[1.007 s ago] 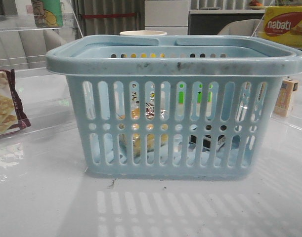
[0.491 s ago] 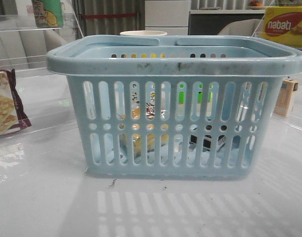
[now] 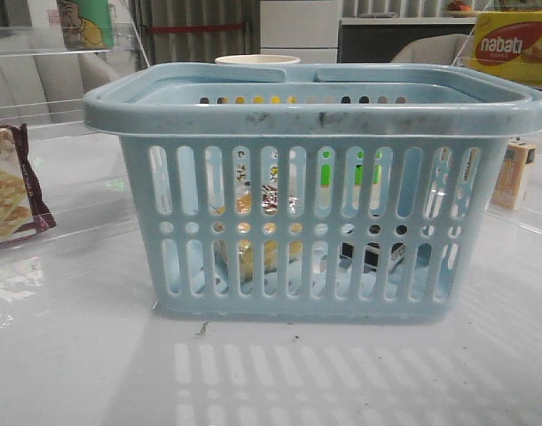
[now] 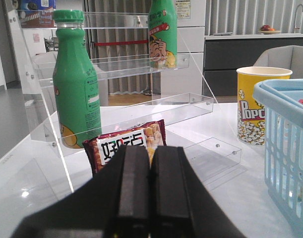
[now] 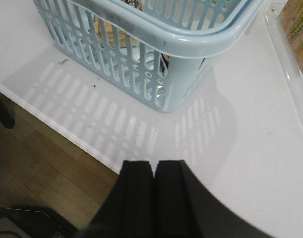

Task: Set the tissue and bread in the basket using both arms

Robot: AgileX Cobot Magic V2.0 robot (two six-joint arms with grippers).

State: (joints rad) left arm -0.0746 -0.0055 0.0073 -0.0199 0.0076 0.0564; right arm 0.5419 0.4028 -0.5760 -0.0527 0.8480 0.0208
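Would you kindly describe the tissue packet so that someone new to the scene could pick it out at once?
Start at the big light blue basket in the middle of the table. Look through its front slots at the floor, right of centre: the tissue is the low black-and-white packet there. The bread to its left is taller, clear and golden-yellow.

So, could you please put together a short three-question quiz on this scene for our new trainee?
1. True or false: the bread lies on the table outside the basket.
2. Multiple choice: how do the fingers of the left gripper stand? A) wide open B) pressed together, holding nothing C) clamped on a bottle
3. Fill in: seen through the slots in the front view, the tissue sits low in the basket, to the ____ of the bread.

Key
1. False: it shows through the slots, inside the basket.
2. B; the right gripper is closed and empty too.
3. Right.
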